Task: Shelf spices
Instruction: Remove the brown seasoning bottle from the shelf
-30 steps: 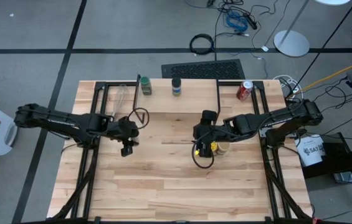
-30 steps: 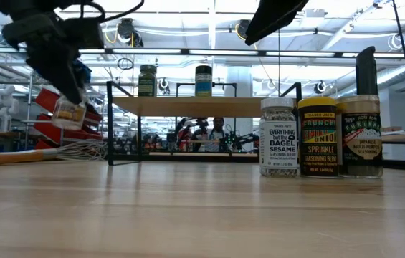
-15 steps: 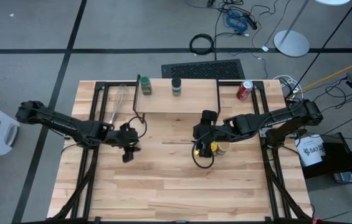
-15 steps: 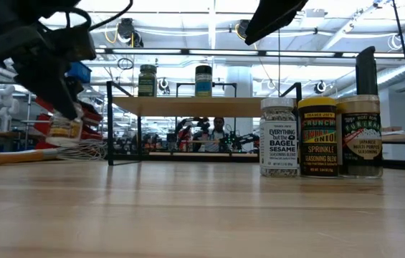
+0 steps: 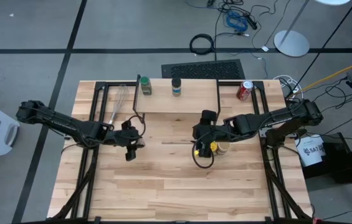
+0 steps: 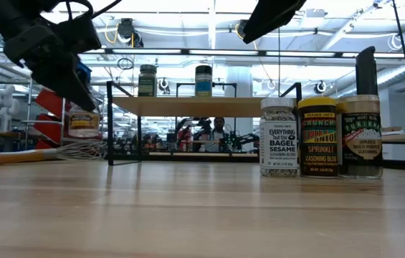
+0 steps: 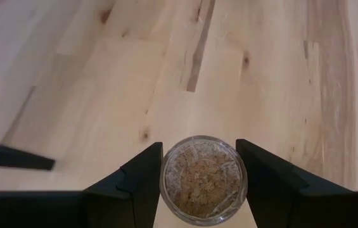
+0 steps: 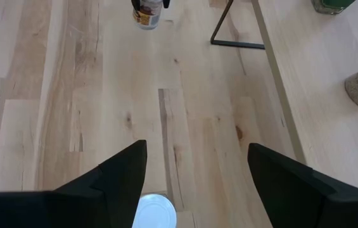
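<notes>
My left gripper [image 5: 131, 149] is shut on a small clear jar of brown spice [image 7: 203, 177] above the table left of centre; the low view shows that jar [image 6: 82, 122] off the tabletop. The shelf [image 5: 176, 102] stands at the far middle with a green-lidded jar [image 5: 145, 86] and a dark-lidded jar [image 5: 176, 86] upright on its board. Three more jars [image 6: 317, 137] stand side by side on the table right of centre. My right gripper [image 8: 194, 183] hangs open above them, over a white lid [image 8: 154, 212], and touches nothing. My left gripper pinches the jar's round side wall [image 7: 166, 180] between its two fingers [image 7: 137, 187], one on each side. The fingers slant down from the table's left. The jar hangs below them with its glass bottom toward the wrist, lifted clear of the table.
A wire whisk [image 5: 119, 99] lies on the table left of the shelf, and a red can [image 5: 244, 91] stands at the far right. The shelf's thin black legs [image 6: 109, 122] stand just beyond the held jar. Bare wood stretches across the near half of the table [image 5: 176, 186].
My left gripper has sunk a little and gone toward the table's right with the jar, tipping as it went. The jar, slanted before, now hangs nearly upright, clear of the table. My right gripper has kept still.
</notes>
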Motion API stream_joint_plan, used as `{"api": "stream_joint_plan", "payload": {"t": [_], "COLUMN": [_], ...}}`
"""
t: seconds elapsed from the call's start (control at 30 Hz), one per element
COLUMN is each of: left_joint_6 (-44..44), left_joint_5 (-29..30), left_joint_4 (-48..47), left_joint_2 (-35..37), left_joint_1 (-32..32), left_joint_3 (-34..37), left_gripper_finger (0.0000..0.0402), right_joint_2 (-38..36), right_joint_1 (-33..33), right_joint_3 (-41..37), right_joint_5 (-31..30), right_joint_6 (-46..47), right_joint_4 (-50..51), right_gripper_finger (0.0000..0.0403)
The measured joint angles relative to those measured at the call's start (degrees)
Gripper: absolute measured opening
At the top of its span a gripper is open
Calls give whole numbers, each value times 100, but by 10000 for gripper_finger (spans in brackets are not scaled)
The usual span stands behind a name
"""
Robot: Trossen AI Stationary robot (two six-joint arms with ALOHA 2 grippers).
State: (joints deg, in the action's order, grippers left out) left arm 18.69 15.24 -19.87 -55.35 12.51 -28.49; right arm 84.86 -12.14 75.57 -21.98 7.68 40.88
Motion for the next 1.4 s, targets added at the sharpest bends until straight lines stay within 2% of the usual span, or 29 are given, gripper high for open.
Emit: {"api": "stream_joint_plan", "payload": {"t": [0.23, 0.43, 0.7, 1.4], "left_joint_6": [-29, -257, -251, -294], "left_joint_5": [126, 148, 100, -159], "left_joint_4": [472, 920, 893, 843], "left_joint_2": [-123, -762, -1420, -1504], "left_joint_1": [0, 0, 0, 0], "left_joint_3": [0, 0, 0, 0], "left_gripper_finger": [196, 196, 196, 196], "right_joint_2": [0, 0, 0, 0], "right_joint_1": [8, 6, 6, 4], "right_joint_3": [0, 0, 0, 0], "right_joint_5": [0, 0, 0, 0], "right_joint_6": [-20, 0, -46, 10], "right_joint_4": [0, 2, 4, 89], "right_gripper_finger": [263, 263, 263, 263]}}
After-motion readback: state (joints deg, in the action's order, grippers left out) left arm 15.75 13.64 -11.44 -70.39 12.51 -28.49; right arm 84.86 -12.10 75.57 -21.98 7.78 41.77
